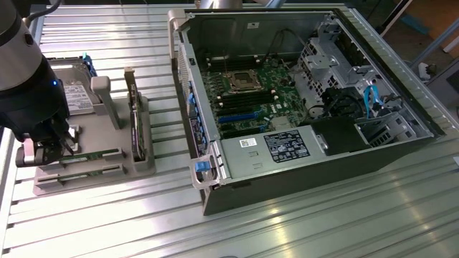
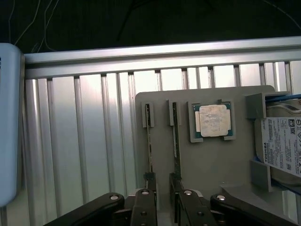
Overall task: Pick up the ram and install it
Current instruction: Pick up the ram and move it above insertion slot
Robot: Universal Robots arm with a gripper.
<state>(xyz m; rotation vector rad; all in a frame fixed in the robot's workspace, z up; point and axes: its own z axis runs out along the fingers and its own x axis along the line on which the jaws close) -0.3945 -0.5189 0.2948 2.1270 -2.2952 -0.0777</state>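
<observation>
The ram point(image 2: 175, 141) stands on its thin edge in a slot of the gray holder point(image 2: 211, 165). It is a long green stick. A second ram stick point(image 2: 149, 141) stands in the next slot, just beside it, and the two run side by side.

My hand point(image 1: 54, 148) hangs over one end of these two sticks. My fingers point(image 2: 143, 209) are a little way apart, a narrow gap. I see only the gray holder in that gap, so I hold nothing.

On the same holder, past the ram, a square silver chip point(image 2: 212, 120) lies flat in its own little frame. Past the chip sits a hard drive point(image 1: 75, 97) with a white label. A tall card point(image 1: 133, 118) stands upright on the holder too, on the side nearer the computer.

The holder sits on a ribbed metal bench point(image 1: 287, 226). The computer point(image 1: 323, 177) lies well apart, toward the exterior view's right. Its side is open, and I can see the green board inside.
</observation>
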